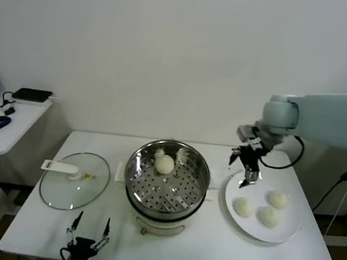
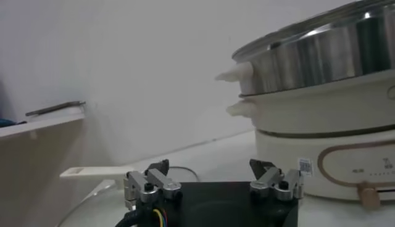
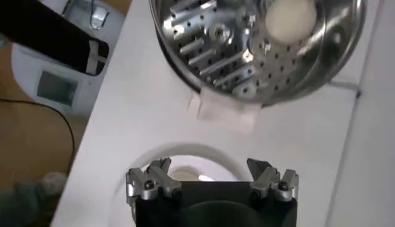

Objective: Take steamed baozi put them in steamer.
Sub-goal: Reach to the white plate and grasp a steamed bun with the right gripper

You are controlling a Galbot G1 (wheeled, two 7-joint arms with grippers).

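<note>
Table (image 1: 211, 246): three baozi (image 1: 268, 216) plated, one in steamer (image 1: 167, 182).

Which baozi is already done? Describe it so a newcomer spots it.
At the white table's centre stands the round shiny stainless-steel steamer. On its perforated tray lies one small cream-white bun; the other three buns lie on the flat white plate.

Right wrist view: plate (image 3: 185, 161) mostly hidden under the right gripper (image 3: 210, 179), only one of its three buns partly seen, steamer (image 3: 259, 49) rim cut by the edge; left wrist view: steamer cropped beyond the left gripper (image 2: 213, 182), lid (image 2: 92, 174) only partly seen beside it.
</note>
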